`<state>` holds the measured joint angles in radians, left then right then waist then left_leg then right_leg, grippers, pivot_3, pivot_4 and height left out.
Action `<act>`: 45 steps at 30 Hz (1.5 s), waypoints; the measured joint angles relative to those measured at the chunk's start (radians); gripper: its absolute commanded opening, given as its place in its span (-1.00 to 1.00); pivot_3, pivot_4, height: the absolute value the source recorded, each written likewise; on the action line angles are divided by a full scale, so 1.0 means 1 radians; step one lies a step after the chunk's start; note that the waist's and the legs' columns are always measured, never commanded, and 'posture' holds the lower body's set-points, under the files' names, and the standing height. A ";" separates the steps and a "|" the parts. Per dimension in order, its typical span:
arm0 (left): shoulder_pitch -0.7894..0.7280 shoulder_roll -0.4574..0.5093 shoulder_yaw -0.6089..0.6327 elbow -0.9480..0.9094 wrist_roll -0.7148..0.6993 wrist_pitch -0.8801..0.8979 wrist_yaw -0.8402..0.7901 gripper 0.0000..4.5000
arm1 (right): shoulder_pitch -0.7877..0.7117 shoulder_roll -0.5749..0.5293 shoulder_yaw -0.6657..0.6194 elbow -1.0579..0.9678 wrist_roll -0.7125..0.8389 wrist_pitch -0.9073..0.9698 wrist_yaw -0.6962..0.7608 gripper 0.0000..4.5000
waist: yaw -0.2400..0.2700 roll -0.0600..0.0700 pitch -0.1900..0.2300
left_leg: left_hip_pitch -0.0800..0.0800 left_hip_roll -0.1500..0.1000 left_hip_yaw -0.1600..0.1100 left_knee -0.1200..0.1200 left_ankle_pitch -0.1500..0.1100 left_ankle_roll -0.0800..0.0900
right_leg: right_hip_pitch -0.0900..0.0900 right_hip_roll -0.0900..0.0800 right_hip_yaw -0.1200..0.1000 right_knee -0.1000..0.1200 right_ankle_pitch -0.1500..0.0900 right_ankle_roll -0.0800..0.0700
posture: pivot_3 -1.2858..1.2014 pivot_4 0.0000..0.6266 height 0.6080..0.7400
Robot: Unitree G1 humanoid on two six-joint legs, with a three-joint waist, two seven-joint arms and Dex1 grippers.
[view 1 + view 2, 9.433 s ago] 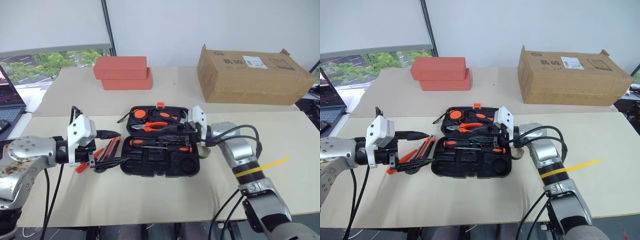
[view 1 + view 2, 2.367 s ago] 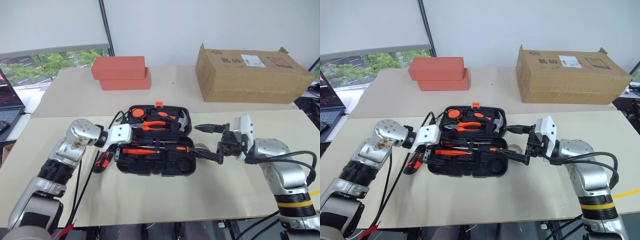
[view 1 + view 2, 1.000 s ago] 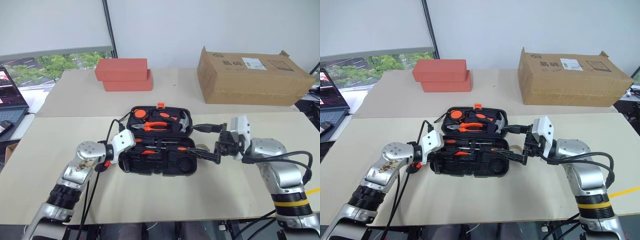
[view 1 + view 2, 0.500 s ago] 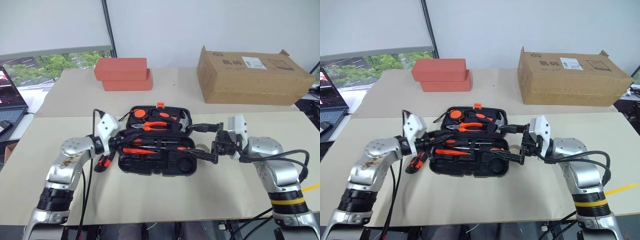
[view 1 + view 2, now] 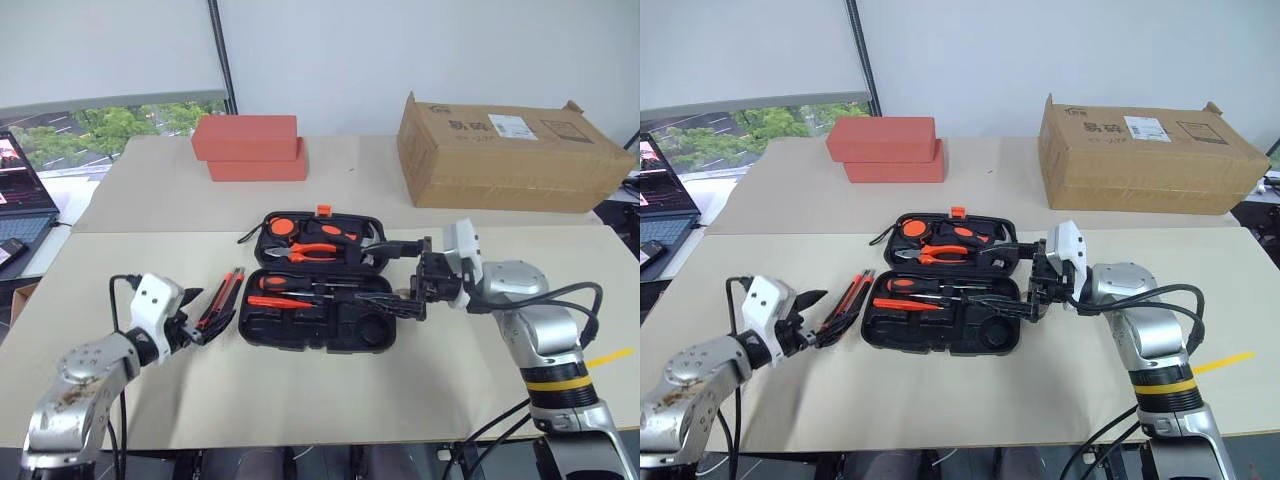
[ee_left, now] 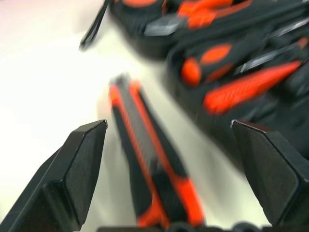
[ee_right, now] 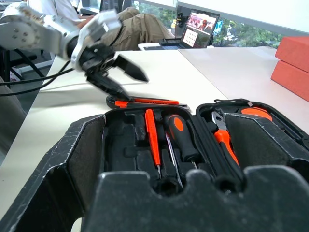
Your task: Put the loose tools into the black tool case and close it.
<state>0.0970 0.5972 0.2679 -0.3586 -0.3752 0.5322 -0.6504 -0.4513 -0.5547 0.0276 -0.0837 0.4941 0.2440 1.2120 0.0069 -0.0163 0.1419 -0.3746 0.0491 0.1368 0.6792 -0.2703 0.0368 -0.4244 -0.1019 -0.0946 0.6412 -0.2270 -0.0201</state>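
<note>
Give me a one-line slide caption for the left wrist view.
Open left gripper poised over the orange-black utility knife lying on the table beside the open black tool case.

Case (image 5: pixel 310 330): black plastic, matt, moulded slots. Screwdriver (image 5: pixel 300 285): orange-and-black handle, rubbery look, slight sheen; steel shaft. Knife (image 5: pixel 222 298): orange and black plastic, smooth. Pliers (image 5: pixel 318 251): orange grips, dull grey metal jaws. Table (image 5: pixel 330 400): beige, matt, smooth. Box (image 5: pixel 505 150): brown cardboard with a white paper label. Blocks (image 5: pixel 248 147): red-orange, matt.
</note>
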 measured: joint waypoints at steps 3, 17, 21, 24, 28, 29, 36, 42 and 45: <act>0.005 -0.002 -0.002 0.001 0.032 -0.011 0.038 0.98 | 0.000 0.000 0.000 0.005 0.000 0.000 0.007 1.00 | 0.003 0.000 0.000 | 0.000 0.000 0.000 0.000 0.000 0.000 | 0.000 -0.002 -0.001 0.000 0.000 -0.001 | 0.03 -0.52 0.57; -0.015 0.003 -0.050 0.038 0.016 0.113 0.043 0.15 | -0.001 0.002 0.001 0.007 -0.001 0.000 0.006 1.00 | 0.003 0.000 0.000 | 0.000 0.000 0.000 0.000 -0.001 0.001 | 0.000 -0.004 -0.002 0.000 0.000 0.000 | 0.03 -0.52 0.57; -0.025 -0.008 -0.040 0.049 0.009 0.121 0.055 -0.21 | -0.001 0.002 0.001 0.007 -0.001 0.000 0.005 1.00 | 0.004 0.000 0.000 | 0.000 0.000 0.000 -0.001 -0.001 0.001 | 0.000 -0.004 -0.002 0.000 0.000 -0.001 | 0.03 -0.52 0.57; -0.027 -0.016 -0.038 0.064 0.007 0.101 0.056 -0.21 | -0.001 0.002 0.001 0.007 -0.001 0.000 0.004 1.00 | 0.004 0.000 0.000 | 0.000 0.000 0.000 -0.001 -0.001 0.000 | 0.000 -0.004 -0.002 0.000 0.000 -0.001 | 0.03 -0.52 0.57; -0.048 -0.016 0.006 0.146 -0.004 0.016 0.027 -0.21 | -0.001 0.002 0.000 0.007 -0.001 0.000 0.004 1.00 | 0.003 0.000 0.000 | -0.001 0.000 0.000 -0.001 -0.001 0.000 | -0.001 -0.004 -0.003 0.000 0.000 -0.001 | 0.03 -0.52 0.57; -0.056 -0.012 0.014 0.158 -0.007 -0.007 0.011 -0.21 | -0.001 0.002 0.000 0.007 -0.001 0.000 0.004 1.00 | 0.003 0.000 0.000 | -0.002 0.000 -0.001 -0.001 -0.001 0.000 | -0.002 -0.004 -0.003 0.000 0.000 -0.001 | 0.03 -0.52 0.57; -0.217 0.100 -0.018 0.204 -0.062 -0.197 -0.285 -0.21 | -0.005 0.001 -0.007 0.007 0.005 0.000 0.007 1.00 | 0.006 0.000 0.000 | -0.008 -0.001 -0.002 0.000 0.000 -0.001 | -0.004 -0.005 -0.008 -0.001 0.000 -0.001 | 0.03 -0.52 0.57; -0.361 0.141 -0.208 0.299 -0.004 -0.361 -0.527 -0.21 | 0.002 -0.024 -0.021 0.004 0.024 0.001 0.012 1.00 | 0.001 0.000 0.000 | -0.008 -0.002 0.000 -0.001 0.001 -0.002 | -0.004 0.001 -0.007 -0.002 0.000 -0.001 | 0.03 -0.52 0.57; -0.438 0.142 -0.302 0.362 0.044 -0.434 -0.618 -0.21 | 0.050 -0.056 -0.040 -0.027 0.031 0.003 0.007 1.00 | 0.003 0.000 0.000 | -0.009 -0.001 -0.001 -0.001 0.001 -0.002 | -0.005 0.004 -0.006 -0.002 -0.001 -0.001 | 0.03 -0.52 0.57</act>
<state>-0.3414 0.7389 -0.0337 0.0030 -0.3312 0.0986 -1.2688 -0.4012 -0.6104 -0.0127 -0.1105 0.5249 0.2475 1.2192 0.0100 -0.0162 0.1421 -0.3834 0.0479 0.1355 0.6787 -0.2693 0.0347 -0.4291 -0.0981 -0.1009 0.6394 -0.2275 -0.0206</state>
